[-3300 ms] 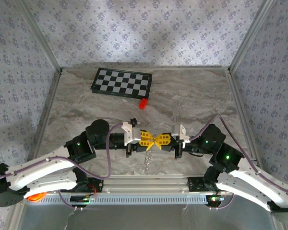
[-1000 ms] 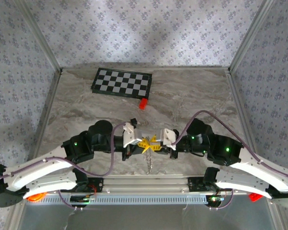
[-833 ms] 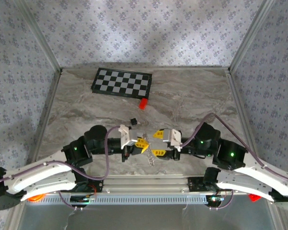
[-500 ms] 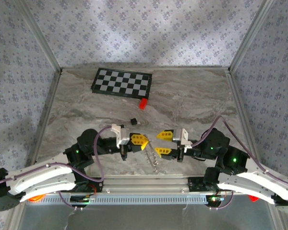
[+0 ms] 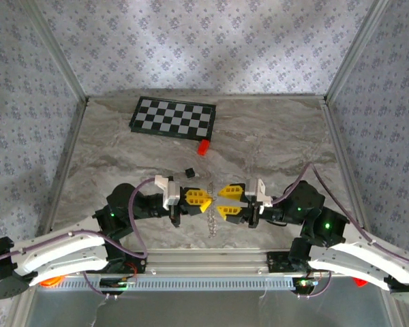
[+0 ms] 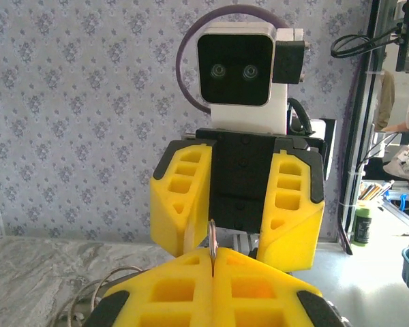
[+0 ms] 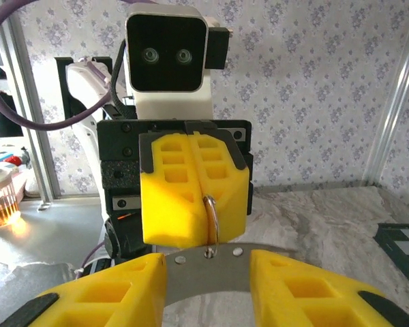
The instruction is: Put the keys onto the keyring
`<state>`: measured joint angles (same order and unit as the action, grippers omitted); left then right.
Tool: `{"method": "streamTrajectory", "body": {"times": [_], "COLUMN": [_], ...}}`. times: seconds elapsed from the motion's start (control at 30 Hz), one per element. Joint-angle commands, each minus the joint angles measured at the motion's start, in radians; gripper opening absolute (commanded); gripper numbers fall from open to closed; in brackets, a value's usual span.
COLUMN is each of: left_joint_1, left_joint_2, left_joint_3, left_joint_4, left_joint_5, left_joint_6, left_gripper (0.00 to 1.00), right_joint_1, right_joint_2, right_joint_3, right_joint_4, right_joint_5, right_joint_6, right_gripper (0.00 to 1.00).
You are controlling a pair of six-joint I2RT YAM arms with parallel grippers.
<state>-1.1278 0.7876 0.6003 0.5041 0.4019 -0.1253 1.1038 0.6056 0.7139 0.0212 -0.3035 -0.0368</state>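
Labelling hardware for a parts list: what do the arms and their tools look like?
Left arm and right arm: white shells, black joints, green lights, purple cables. Left tool and right tool: hollow-celled yellow fingers, black body, white camera block.

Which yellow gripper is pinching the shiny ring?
The left gripper: its fingers are pressed together on the keyring, which pokes out between them. The right gripper has its fingers spread apart.
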Motion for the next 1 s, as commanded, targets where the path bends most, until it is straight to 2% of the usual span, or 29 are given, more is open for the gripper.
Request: {"method": "streamTrajectory", "body": {"times": [0.0, 0.23, 0.33, 0.5, 0.63, 0.7, 0.83, 0.97], "left_joint_1": [-0.004, -0.004, -0.004, -0.004, -0.004, -0.004, -0.004, -0.004], "left_joint_2": [-0.007, -0.004, -0.005, -0.002, -0.010, -0.020, -0.041, -0.081], "left_joint_3": [0.013, 0.019, 0.021, 0.026, 0.031, 0.036, 0.053, 0.117], "left_joint_4": [0.072, 0.055, 0.040, 0.000, -0.035, -0.056, -0.139, -0.385], "left_joint_5": [0.025, 0.032, 0.031, 0.042, 0.045, 0.043, 0.018, -0.045], "left_joint_6": [-0.011, -0.016, -0.015, -0.010, -0.008, -0.003, 0.021, 0.088], "left_gripper": [0.00, 0.00, 0.00, 0.00, 0.00, 0.00, 0.00, 0.21], "right_joint_1": [-0.007, -0.012, -0.017, -0.021, -0.022, -0.022, -0.022, -0.022], "right_joint_2": [0.007, 0.025, 0.029, 0.055, 0.066, 0.068, 0.068, 0.076], "right_joint_3": [-0.009, -0.004, -0.005, 0.003, 0.004, 0.003, 0.015, 0.095], "right_joint_4": [0.053, 0.057, 0.063, 0.074, 0.080, 0.087, 0.065, -0.122], "right_joint_5": [-0.022, -0.020, -0.029, -0.043, -0.049, -0.057, -0.051, -0.013], "right_joint_6": [0.026, 0.029, 0.028, 0.023, 0.023, 0.023, 0.013, -0.037], "right_gripper": [0.37, 0.30, 0.23, 0.06, 0.04, 0.00, 0.00, 0.00]}}
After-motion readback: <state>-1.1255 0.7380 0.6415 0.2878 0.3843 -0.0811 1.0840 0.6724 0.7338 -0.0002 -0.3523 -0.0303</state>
